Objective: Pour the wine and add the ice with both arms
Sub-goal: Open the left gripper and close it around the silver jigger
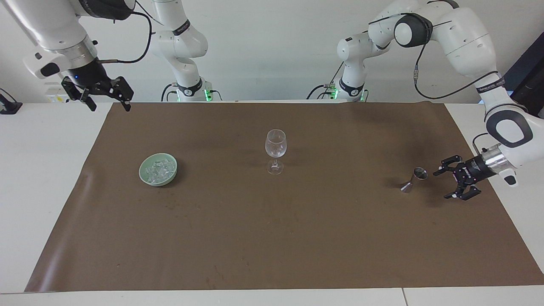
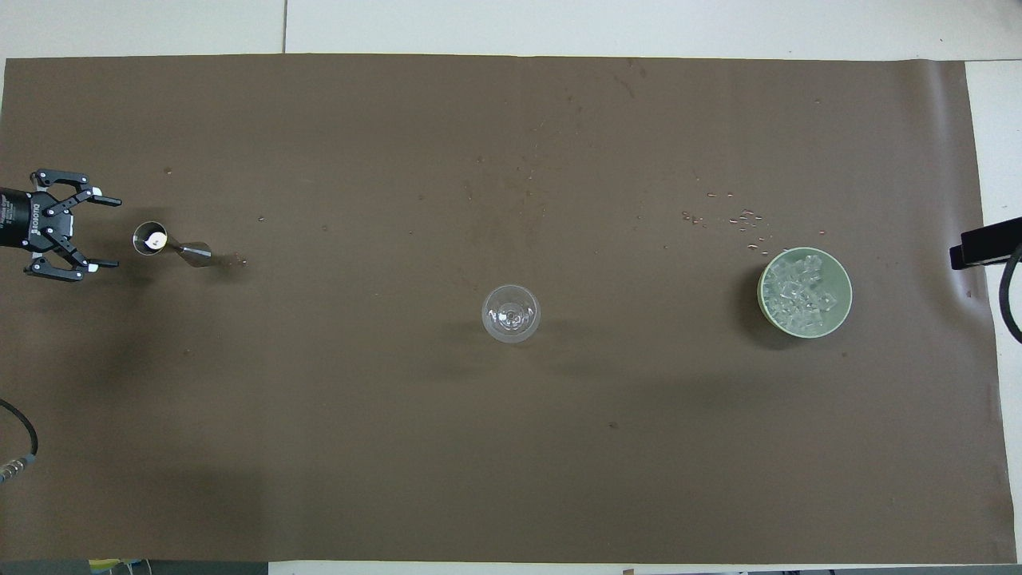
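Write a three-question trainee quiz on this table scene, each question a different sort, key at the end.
1. True or false: the left gripper grips the small metal hourglass-shaped measuring cup.
2. Multiple choice: the heap of small clear ice cubes lies in A) the clear stemmed wine glass B) the pale green bowl C) the brown paper mat.
3. Fill in: the right gripper waits, fingers spread, over the mat's ____ nearest the right arm's base.

Key: 1 false, it is open beside the cup, not touching. 2 B. 3 corner.
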Tool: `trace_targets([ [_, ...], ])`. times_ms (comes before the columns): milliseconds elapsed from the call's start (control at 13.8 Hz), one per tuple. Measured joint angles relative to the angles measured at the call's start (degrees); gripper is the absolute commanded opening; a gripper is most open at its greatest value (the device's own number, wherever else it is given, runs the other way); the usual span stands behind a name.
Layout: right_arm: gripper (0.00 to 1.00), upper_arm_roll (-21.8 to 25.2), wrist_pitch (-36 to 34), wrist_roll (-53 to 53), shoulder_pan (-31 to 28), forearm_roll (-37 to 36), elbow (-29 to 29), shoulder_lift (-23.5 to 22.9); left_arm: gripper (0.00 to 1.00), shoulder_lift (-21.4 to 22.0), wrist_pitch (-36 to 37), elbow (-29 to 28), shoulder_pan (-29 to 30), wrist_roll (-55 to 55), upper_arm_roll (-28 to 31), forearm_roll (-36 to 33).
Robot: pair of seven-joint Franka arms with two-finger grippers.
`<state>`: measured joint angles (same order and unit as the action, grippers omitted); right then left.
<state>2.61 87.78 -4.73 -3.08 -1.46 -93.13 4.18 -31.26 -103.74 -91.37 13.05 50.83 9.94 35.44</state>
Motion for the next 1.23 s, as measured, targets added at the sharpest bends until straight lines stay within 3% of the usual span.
trace_targets([
  [290,1.00,0.00,0.00,0.00,0.00,0.00,0.00,0.00,1.00,2.10,-2.27,-6.39,-0.10,-0.02,-0.36,2.56],
  [1231,1.00,0.00,0.00,0.00,0.00,0.00,0.00,0.00,1.00,5.61,-2.45,-15.67,-0.52,0.42,-0.25,18.51],
])
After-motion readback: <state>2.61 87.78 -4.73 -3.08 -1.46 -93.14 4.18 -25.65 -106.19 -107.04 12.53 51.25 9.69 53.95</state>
